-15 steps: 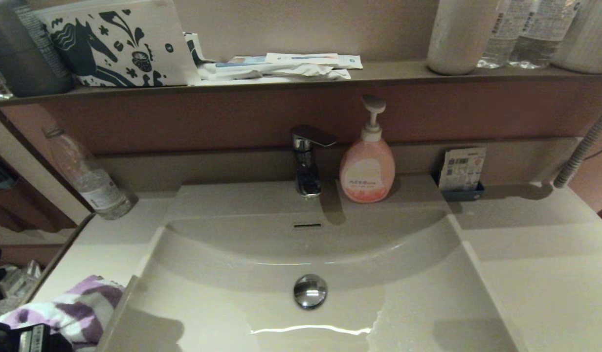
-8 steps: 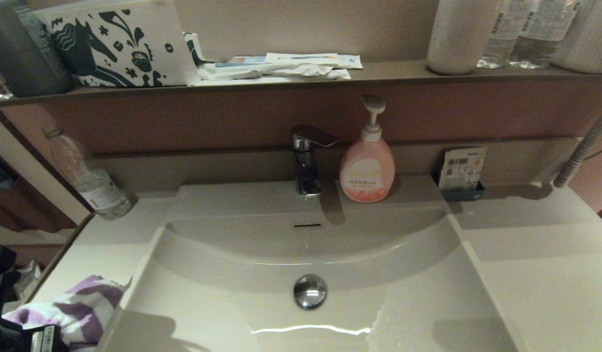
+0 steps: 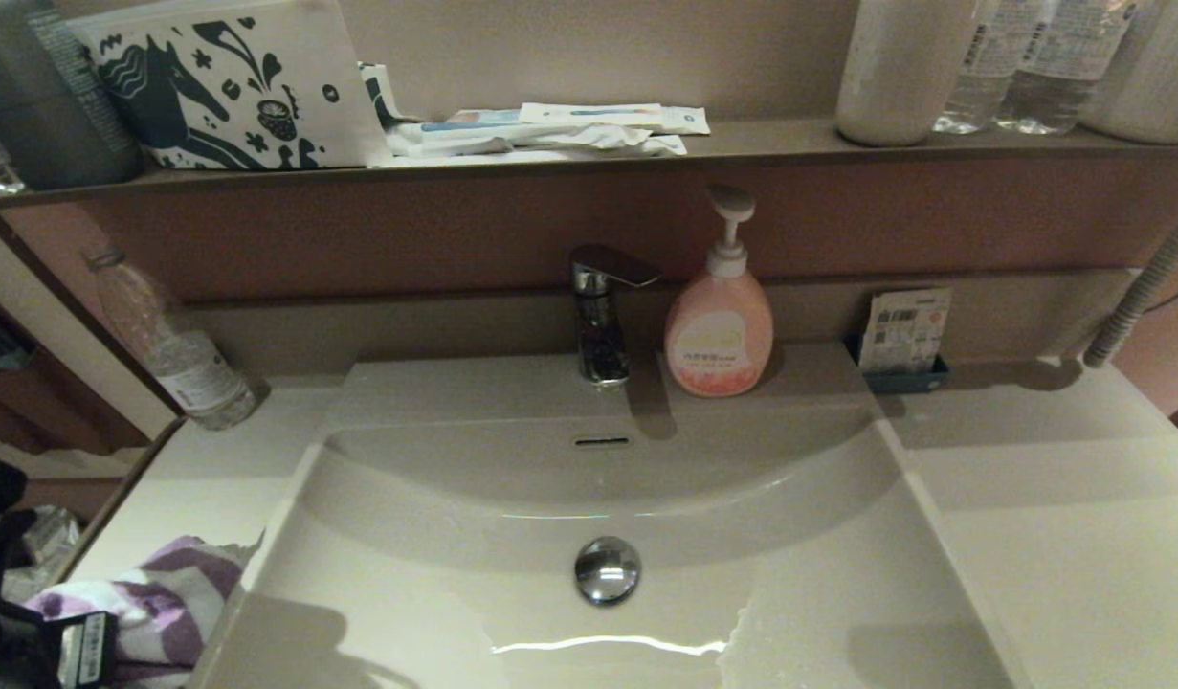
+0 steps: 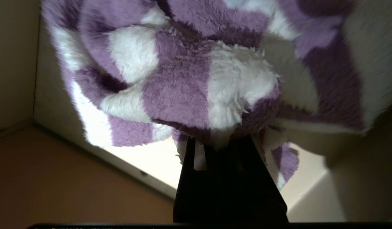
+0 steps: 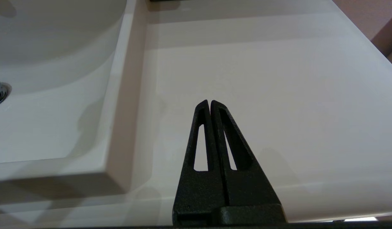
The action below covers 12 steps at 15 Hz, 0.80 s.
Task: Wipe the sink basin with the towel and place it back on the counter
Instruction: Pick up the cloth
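The purple-and-white striped towel lies bunched on the left counter, its edge touching the rim of the sink basin. My left gripper is at the towel's near side, and in the left wrist view it is shut on a fold of the towel. The basin holds nothing; its chrome drain plug and a wet sheen show on the floor. My right gripper hovers shut and holding nothing over the right counter, out of the head view.
A faucet and a pink soap pump bottle stand behind the basin. A clear water bottle is at the back left and a small packet holder at the back right. The brown ledge carries the horse-print pouch and bottles.
The left gripper has shifted slightly right with the towel, which has bunched tighter against the basin's rim. More of the dark left arm shows at the left edge.
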{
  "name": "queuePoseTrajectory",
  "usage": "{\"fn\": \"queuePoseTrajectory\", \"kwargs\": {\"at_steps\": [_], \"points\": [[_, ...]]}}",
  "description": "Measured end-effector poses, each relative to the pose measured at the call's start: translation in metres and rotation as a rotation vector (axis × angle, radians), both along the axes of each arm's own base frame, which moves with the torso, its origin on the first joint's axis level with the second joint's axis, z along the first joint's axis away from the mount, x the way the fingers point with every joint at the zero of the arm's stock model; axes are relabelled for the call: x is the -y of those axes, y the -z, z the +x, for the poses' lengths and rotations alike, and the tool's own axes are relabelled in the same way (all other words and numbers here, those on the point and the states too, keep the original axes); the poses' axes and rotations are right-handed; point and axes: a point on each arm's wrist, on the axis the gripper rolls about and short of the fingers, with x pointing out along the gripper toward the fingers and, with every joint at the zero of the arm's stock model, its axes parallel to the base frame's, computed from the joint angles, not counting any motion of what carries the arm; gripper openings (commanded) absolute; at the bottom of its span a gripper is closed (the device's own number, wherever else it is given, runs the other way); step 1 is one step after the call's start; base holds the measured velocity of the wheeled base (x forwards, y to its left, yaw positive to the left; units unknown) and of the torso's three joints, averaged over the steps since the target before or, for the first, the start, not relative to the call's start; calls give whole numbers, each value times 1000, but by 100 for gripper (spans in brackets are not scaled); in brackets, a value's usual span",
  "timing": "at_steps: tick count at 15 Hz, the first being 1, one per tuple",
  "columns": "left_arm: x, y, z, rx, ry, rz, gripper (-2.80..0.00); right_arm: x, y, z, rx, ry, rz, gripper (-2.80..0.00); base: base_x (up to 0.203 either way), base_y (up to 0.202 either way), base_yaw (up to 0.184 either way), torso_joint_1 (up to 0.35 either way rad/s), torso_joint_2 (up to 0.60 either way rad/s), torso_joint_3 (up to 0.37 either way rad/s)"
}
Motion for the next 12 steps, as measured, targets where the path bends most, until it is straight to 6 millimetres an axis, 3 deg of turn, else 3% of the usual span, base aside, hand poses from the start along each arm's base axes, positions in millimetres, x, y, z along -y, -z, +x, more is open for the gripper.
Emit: {"fn": "queuePoseTrajectory", "kwargs": {"at_steps": [4, 8, 12], "points": [[-3, -50, -2, 114, -12, 56, -280, 0, 0, 0, 0, 0, 0, -280, 0, 0, 0, 0, 0, 0], [6, -107, -27, 184, -6, 87, -280, 0, 0, 0, 0, 0, 0, -280, 0, 0, 0, 0, 0, 0], [16, -147, -43, 390, 54, 55, -280, 0, 0, 0, 0, 0, 0, -280, 0, 0, 0, 0, 0, 0]]}}
